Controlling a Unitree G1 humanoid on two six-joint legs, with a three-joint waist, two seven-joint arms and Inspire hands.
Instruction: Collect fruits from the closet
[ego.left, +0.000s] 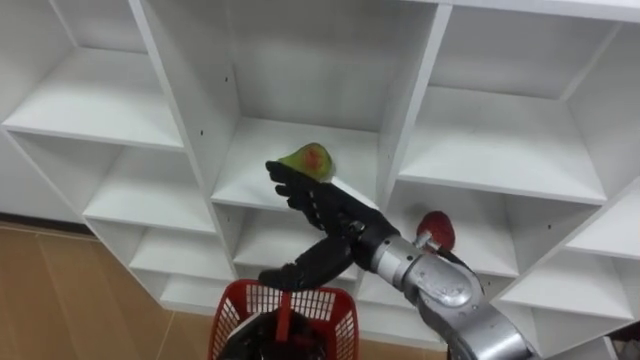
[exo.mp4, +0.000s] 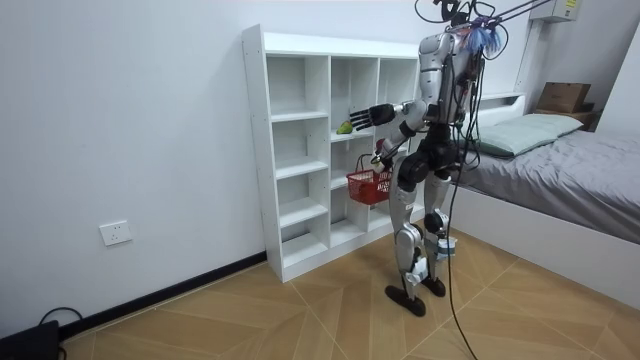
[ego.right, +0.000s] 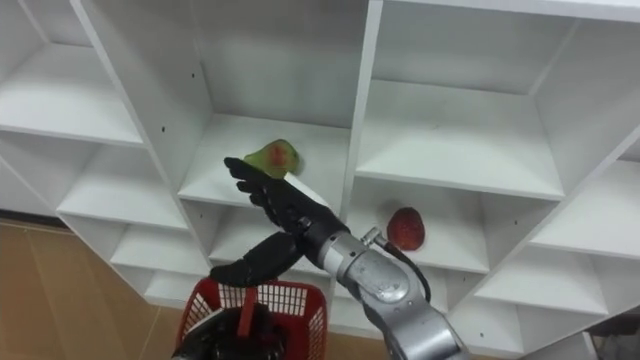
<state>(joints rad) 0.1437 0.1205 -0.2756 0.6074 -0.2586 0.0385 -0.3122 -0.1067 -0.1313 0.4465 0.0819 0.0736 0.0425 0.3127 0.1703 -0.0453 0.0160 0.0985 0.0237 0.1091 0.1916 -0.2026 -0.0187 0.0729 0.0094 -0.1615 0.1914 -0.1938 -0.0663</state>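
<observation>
Robot stands facing the white closet (ego.left: 185, 100) of open square compartments, flat matte boards, plank floor (ego.left: 60, 300) underneath.

Task fruit – a green fruit (ego.left: 312, 158) with a red blush, smooth-skinned, egg-to-pear shaped. It lies on its side on the middle shelf (ego.left: 250, 150) of the centre column, toward the front edge. Long axis runs roughly along the shelf, side to side; the narrower end seems to point to the robot's left and the blush faces the camera.

Right hand (ego.left: 322, 212) – black, jointed, on a silver metal forearm – reaches up from lower right. Fingers (ego.left: 285, 180) are stretched out straight and released, with the tips at the fruit's near lower side. Whether they touch cannot be told. The thumb is spread wide below, and nothing is grasped.

A second fruit – a red fruit (ego.right: 405, 228), rounded and darker – sits one shelf lower, in the compartment to the right, just past the forearm.

A red basket (ego.left: 342, 320) of plastic lattice with an upright handle hangs low in front of the robot. In the room view it hangs under the left hand (exo.mp4: 379, 158) at hip height, near the shelves. That hand's grasp is closed on the handle.
</observation>
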